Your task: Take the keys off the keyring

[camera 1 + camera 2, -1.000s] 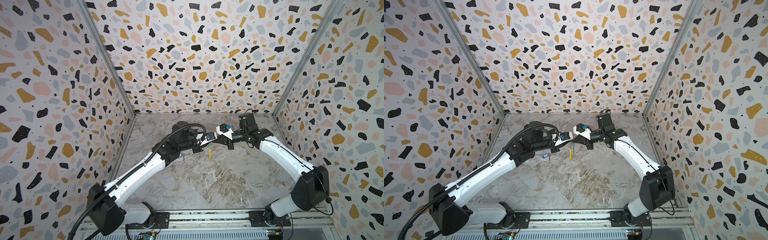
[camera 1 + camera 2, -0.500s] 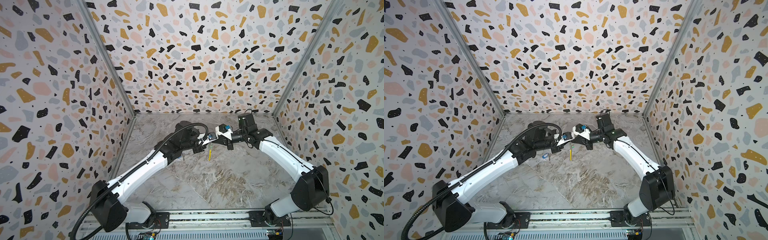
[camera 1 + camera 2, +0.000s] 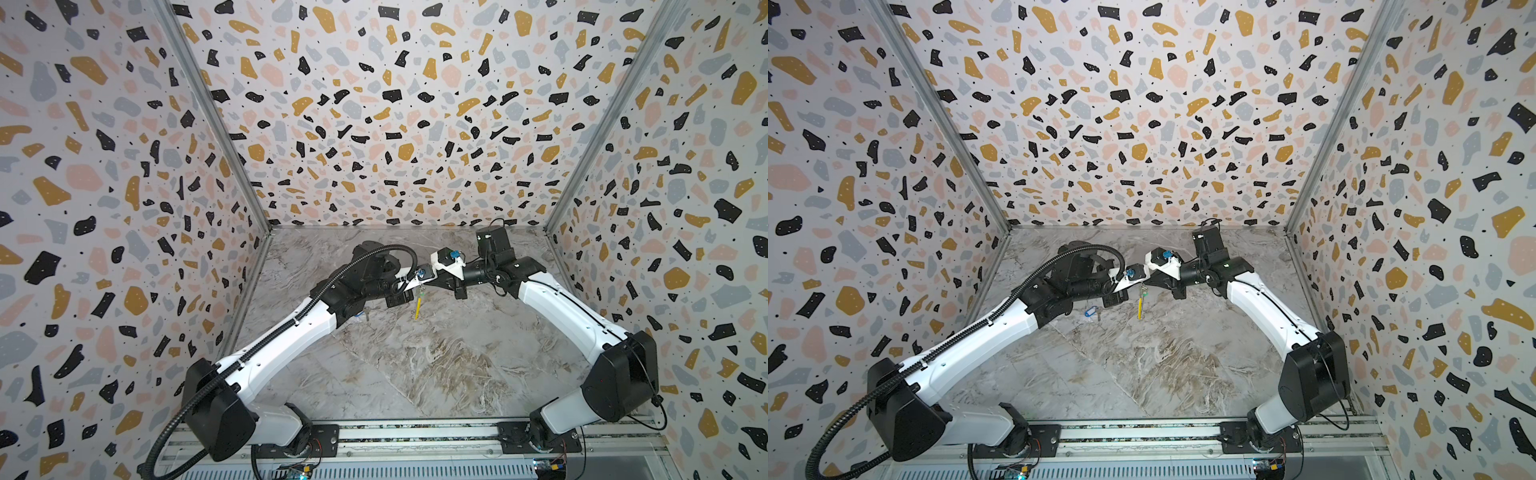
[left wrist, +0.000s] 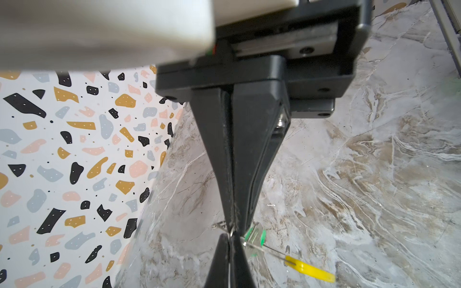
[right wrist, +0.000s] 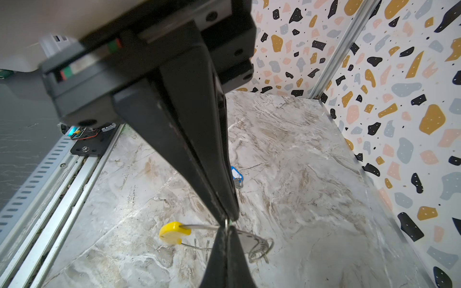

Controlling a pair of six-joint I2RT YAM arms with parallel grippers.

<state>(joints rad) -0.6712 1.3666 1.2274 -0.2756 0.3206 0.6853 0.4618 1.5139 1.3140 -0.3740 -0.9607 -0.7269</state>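
Pinch pt hidden: your left end effector and right end effector were both shut, tip to tip. Right one gripped the keyring wire, above the tabletop; left's catch unclear. Count: 1 keyring, 2 keys. Green-tag key blurry at the tips, blue-tag key loose on tabletop.

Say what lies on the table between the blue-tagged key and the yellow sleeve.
Bare marble table between blue-tagged key and yellow sleeve, in a top view.

No readable text, label, brand or number shows on anything.
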